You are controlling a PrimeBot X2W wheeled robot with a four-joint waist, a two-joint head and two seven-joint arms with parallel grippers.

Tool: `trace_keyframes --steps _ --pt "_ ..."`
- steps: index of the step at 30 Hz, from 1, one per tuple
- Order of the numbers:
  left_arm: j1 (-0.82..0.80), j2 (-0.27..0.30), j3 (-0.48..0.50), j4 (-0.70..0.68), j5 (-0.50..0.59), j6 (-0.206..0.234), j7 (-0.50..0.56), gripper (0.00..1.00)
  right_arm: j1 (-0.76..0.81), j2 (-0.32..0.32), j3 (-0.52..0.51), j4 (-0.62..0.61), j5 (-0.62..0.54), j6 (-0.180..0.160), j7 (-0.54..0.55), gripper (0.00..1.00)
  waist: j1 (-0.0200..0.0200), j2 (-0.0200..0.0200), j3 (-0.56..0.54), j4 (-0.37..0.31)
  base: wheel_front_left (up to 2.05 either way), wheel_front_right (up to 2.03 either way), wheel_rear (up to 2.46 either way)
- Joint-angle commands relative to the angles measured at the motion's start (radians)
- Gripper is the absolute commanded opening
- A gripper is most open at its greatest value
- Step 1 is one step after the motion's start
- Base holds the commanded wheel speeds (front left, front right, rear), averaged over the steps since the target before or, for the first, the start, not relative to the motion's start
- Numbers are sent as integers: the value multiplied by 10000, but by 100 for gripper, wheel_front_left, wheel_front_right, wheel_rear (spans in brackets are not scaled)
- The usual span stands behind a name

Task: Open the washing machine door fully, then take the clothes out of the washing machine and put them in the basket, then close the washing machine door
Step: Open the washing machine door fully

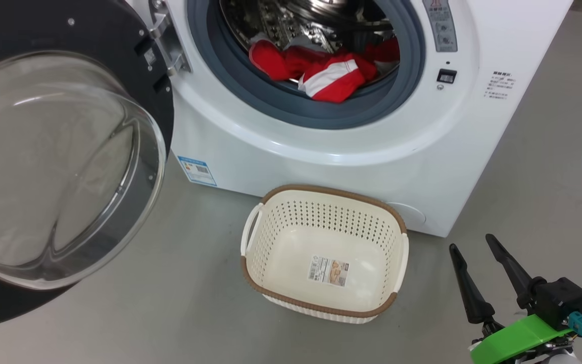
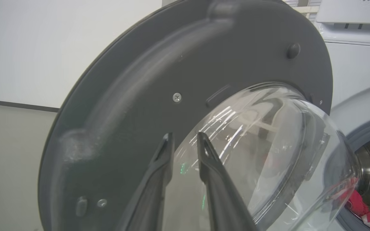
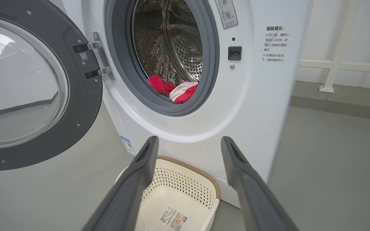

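Red clothes [image 1: 329,73] with white stripes lie in the washer [image 1: 321,151], low in the steel drum [image 1: 296,20]. One fold reaches onto the grey gasket [image 1: 291,108] at the front of the opening. You see the door [image 1: 43,25] swung open on its hinge [image 1: 167,45] at the left side of the washer. Its dark inner face and its bulging glass bowl [image 1: 43,167] are turned toward the head camera.

You find the basket [image 1: 321,191] standing on the grey floor [image 1: 144,303], just beside the lower front of the washer and below the opening. A paper label [image 1: 329,270] lies on its inside bottom.

Your left hand [image 2: 185,136] is close in front of the inner face of the door. Its two fingers are only a little apart, with nothing between them. The tips are at the border where the dark face meets the glass bowl, and I cannot tell if they touch it.

Your right hand [image 1: 472,243] hangs above the floor, to the right of the basket and apart from it. Its fingers are spread wide and hold nothing. In the right wrist view they point toward the front of the washer. The far rim of the basket shows between them, and the clothes are higher up in the opening.
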Motion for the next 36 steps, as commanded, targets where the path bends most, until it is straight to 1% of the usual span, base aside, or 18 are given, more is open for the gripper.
trace_keyframes --steps 1,2,3,5,6,9,13,19,23,28,36 --pt "312 312 20 -555 -92 -50 -49 47 -40 -39 200 -242 -89 75 -65 100 0 0 -186 -17 0 0 0" --pt "312 312 20 -555 -92 -50 -49 47 -40 -39 200 -242 -89 75 -65 100 0 0 -186 -17 0 0 0" --pt "460 250 -74 -713 -154 -50 -49 58 -19 -14 186 -251 -90 75 -65 100 0 0 -234 -30 0 0 0" --pt "830 156 -273 -1026 -172 -51 -49 89 32 41 179 -250 -106 75 -65 100 0 0 -355 -76 0 0 0" --pt "1026 101 -388 -1201 -208 -51 -49 100 57 64 176 -252 -122 75 -65 100 0 0 -403 -106 0 0 0" --pt "1669 -10 -935 -1726 -185 -51 -49 100 118 115 146 -258 -172 75 -65 100 0 0 -494 -204 0 0 0" --pt "2506 -95 -1925 -2394 -196 -51 -49 100 201 174 73 -241 -189 75 -65 100 0 0 -597 -380 0 0 0" --pt "3349 -137 -2992 -2854 -549 -51 -49 100 281 265 -95 -291 -176 75 -65 100 0 0 -730 -779 0 0 0" --pt "3655 -8 -3606 -3085 -885 -51 -49 100 335 303 -176 -397 -168 75 -65 100 0 0 -799 -1165 0 0 0" --pt "4049 367 -4651 -3187 -1106 -51 -49 100 419 350 -348 -493 -176 75 -65 100 0 0 -864 -1823 0 0 0" --pt "4236 616 -5390 -3317 -1588 -51 -49 100 672 424 -883 -617 -156 75 -65 100 0 0 -924 -2862 0 0 0"
